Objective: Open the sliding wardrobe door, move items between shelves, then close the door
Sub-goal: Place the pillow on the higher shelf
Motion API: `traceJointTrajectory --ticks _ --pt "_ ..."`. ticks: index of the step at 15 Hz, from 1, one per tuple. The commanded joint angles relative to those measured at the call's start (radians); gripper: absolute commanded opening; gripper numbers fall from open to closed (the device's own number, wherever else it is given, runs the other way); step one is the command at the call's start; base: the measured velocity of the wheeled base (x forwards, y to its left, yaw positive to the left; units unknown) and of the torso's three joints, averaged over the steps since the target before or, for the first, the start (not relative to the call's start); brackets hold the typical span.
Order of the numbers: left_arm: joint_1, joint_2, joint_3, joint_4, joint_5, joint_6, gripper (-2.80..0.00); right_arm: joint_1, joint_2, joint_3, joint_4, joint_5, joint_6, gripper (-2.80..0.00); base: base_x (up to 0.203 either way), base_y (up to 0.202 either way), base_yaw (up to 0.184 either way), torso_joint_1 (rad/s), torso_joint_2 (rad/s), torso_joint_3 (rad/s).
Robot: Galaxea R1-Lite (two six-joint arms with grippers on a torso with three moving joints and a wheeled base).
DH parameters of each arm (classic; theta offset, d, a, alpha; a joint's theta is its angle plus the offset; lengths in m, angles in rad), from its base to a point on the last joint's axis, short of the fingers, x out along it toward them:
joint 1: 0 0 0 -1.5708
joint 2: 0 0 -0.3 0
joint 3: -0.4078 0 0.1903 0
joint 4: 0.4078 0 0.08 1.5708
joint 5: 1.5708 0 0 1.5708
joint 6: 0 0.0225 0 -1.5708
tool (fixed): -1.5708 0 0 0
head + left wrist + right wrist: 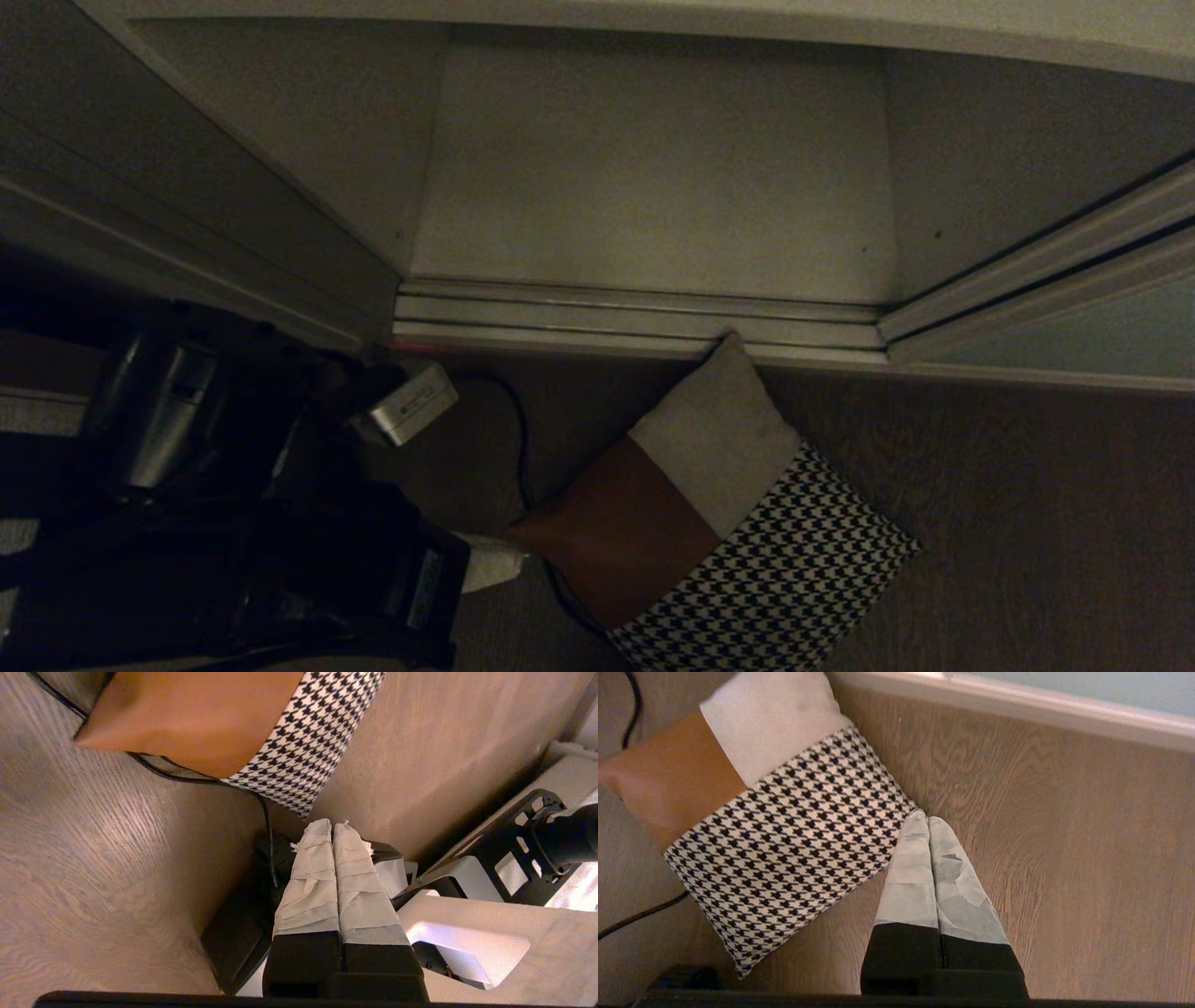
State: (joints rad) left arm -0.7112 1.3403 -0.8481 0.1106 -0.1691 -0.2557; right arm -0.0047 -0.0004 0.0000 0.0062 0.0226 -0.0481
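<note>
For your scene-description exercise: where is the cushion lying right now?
In the head view the cushion lies on the wood floor, lower centre, one corner touching the wardrobe's floor track, with a black cable beside it.

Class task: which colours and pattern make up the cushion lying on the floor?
Cushion: brown block, beige block, black-and-white houndstooth. Right wrist view shows it best.

Both claws are looking the same: left claw (332,826) and right claw (924,817) are wearing wrinkly pale grey tape over black finger bases. The left arm (159,420) is showing a silvery cylinder at 9 o'clock, on black housing.
</note>
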Motion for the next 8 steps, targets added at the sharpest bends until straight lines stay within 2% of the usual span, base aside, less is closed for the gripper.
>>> traceJointTrajectory --ticks 1,8 --pt "-0.002 0.024 0.0 -0.015 -0.001 -0.002 -2.8 0.0 0.0 0.003 0.0 0.0 -0.001 -2.8 0.0 0.0 0.0 0.003 0.01 -0.202" --pt "-0.008 0.028 0.012 -0.117 0.0 -0.006 -2.8 0.0 0.0 0.003 0.0 0.0 -0.001 -2.8 0.0 0.0 0.0 0.003 0.0 -0.197"
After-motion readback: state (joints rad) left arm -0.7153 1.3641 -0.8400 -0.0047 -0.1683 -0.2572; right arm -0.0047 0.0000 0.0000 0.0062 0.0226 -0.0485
